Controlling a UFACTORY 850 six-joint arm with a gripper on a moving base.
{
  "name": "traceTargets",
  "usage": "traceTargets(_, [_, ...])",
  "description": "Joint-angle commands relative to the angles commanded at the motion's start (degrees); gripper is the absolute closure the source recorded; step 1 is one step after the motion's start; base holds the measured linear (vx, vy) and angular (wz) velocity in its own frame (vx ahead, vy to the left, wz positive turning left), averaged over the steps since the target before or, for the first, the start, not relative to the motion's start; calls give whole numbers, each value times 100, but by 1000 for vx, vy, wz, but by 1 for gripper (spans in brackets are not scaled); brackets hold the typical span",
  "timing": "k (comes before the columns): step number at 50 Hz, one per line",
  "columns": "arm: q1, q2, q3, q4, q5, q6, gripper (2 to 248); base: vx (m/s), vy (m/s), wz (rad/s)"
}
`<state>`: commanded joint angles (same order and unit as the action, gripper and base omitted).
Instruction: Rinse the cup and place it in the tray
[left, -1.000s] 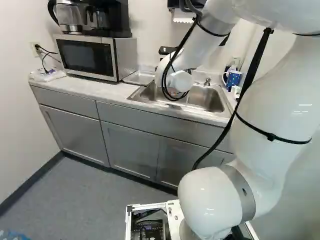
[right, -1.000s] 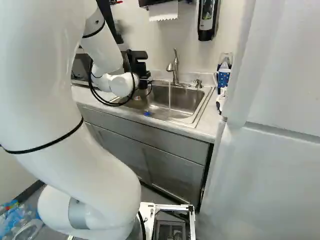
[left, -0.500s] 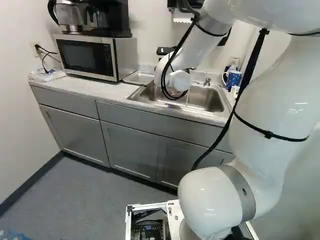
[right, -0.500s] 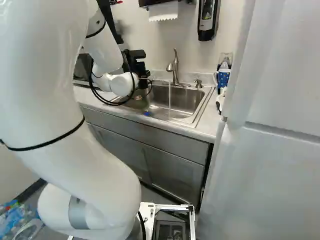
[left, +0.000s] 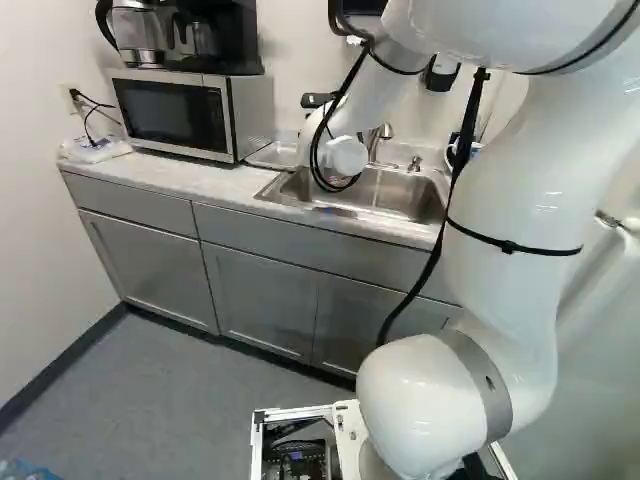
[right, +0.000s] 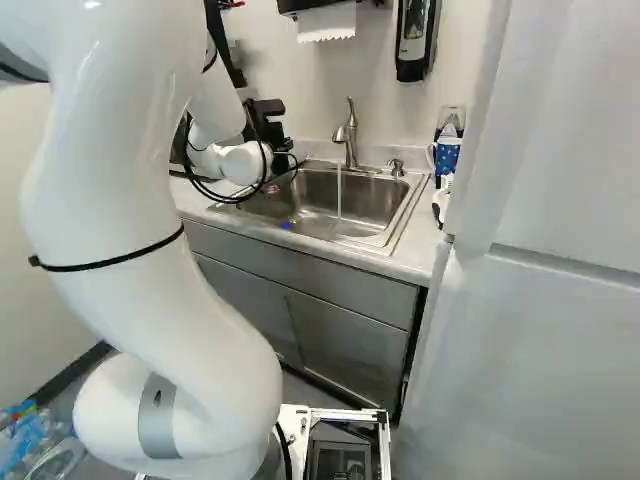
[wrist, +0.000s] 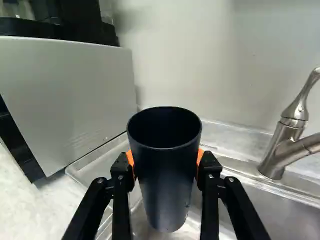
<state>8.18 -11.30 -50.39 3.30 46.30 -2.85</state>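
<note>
Cup (wrist: 162, 195) is held upright, gripped from both sides by the tool (wrist: 165, 161), near the microwave (wrist: 65, 100) end of the sink (right: 370, 205), with the tray (wrist: 95, 151) judged to lie below and toward the microwave.

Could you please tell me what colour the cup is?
The cup is a very dark navy, almost black; it shows best in the wrist view.
</note>
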Motion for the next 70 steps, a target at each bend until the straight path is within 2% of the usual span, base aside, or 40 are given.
traceTargets(26, [270, -659, -752, 0, 0, 0, 125, 0, 0, 0])
traceTargets(64, [404, -1938, -2074, 0, 0, 0, 125, 0, 0, 0])
traceTargets(70, [422, -2031, -2130, 0, 0, 0, 125, 0, 0, 0])
